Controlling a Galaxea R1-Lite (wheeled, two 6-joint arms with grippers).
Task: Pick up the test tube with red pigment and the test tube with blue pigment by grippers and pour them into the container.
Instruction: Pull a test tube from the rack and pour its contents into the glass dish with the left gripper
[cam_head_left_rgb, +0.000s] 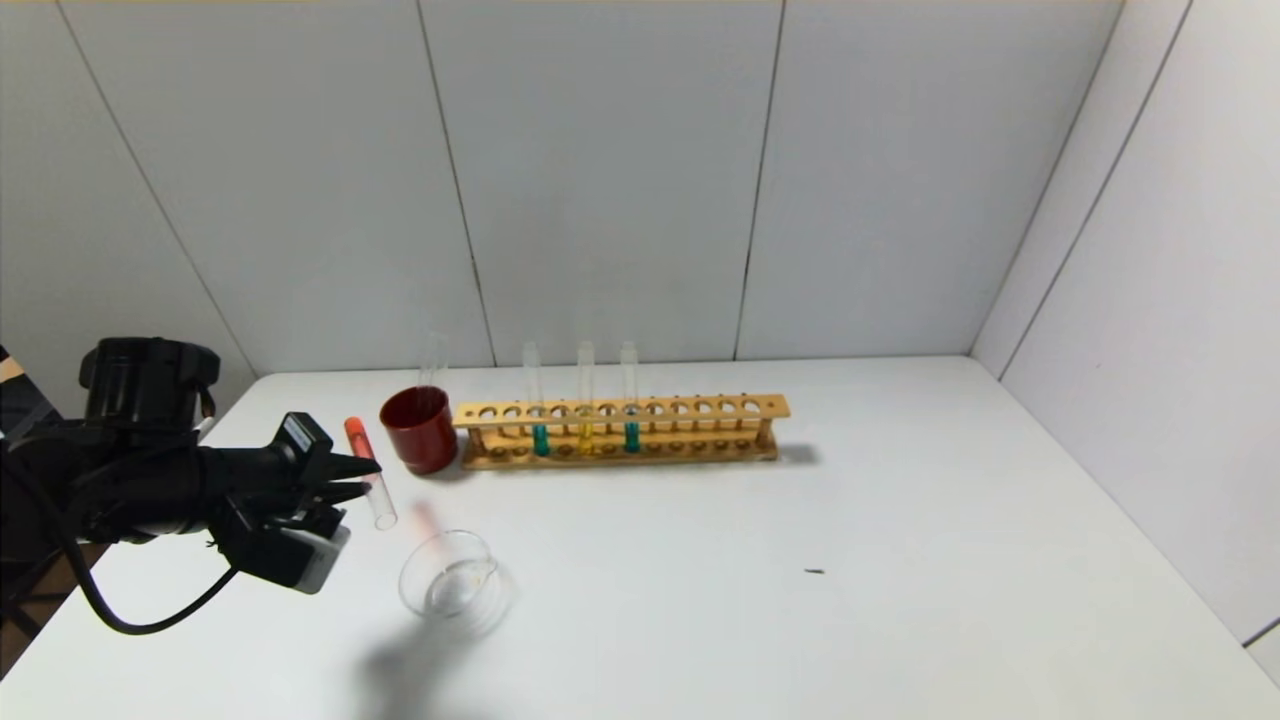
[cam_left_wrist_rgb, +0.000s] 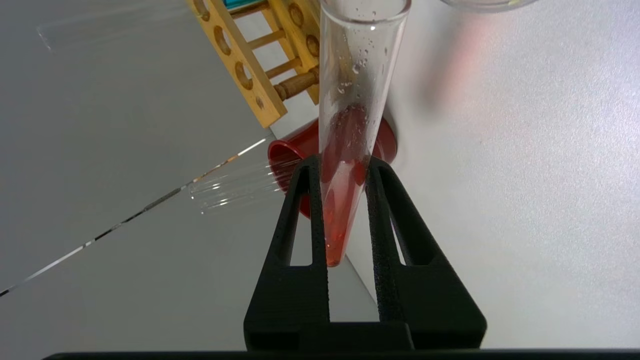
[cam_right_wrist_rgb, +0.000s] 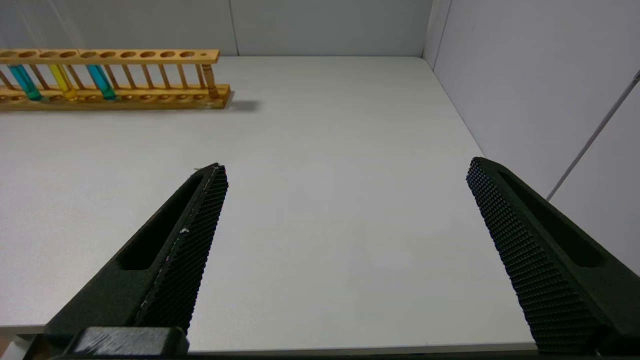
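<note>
The test tube with red pigment (cam_head_left_rgb: 368, 472) is held tilted above the table at the near left, open mouth lower and pointed toward the container (cam_head_left_rgb: 449, 585), rounded end raised. The tilt reads as a pouring posture; the orange-red liquid is gathered at the raised closed end, so little if any seems poured yet. The tube is clamped across its lower body between the fingers of the left gripper (cam_left_wrist_rgb: 344, 172), closed narrowly on the glass. The mouth lies just short of the dish rim, not yet over it, as far as can be judged.

The container stands on the white table (cam_head_left_rgb: 800, 600) near the front, seemingly holding only a trace of liquid.

Behind the tube, a dark red cup (cam_head_left_rgb: 419, 429) is set close by, a clear empty tube leaning in it. Just beside it a wooden rack (cam_head_left_rgb: 620, 431) carries two teal tubes and a yellow one; which teal one is the test tube with blue pigment cannot be settled from here. The cup is judged the nearest obstacle to any swing.

The right gripper (cam_right_wrist_rgb: 345, 172) is parked over bare table at the right, fingers spread wide, holding nothing.
</note>
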